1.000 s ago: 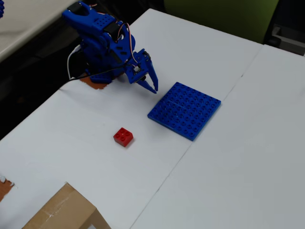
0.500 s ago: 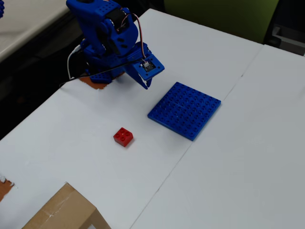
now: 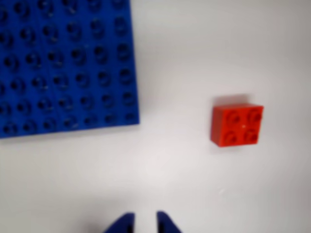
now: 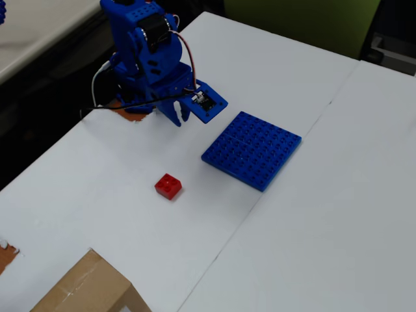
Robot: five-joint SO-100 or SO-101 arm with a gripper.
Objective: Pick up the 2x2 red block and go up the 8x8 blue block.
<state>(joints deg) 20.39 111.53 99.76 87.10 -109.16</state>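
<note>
The small bright red plastic toy brick with four round studs sits flat on the white desk, studs up, with nothing touching it. In the overhead view it lies to the lower left of the large flat square blue studded plastic baseplate, clearly apart from it, with bare desk between them. In the wrist view the red brick is right of centre and the blue baseplate fills the upper left corner, again with a white gap between the two.

The blue arm built of plastic parts stands at the far left of the desk in the overhead view, above the brick and to the left of the baseplate. Its pincer hangs over bare desk, apart from both the brick and the baseplate. In the wrist view the pincer shows as two blue tips at the bottom edge with only a narrow strip of white between them; it grasps nothing, and the jaws stand almost together.

A brown cardboard box sits at the lower left corner of the overhead view, well apart from the brick.
</note>
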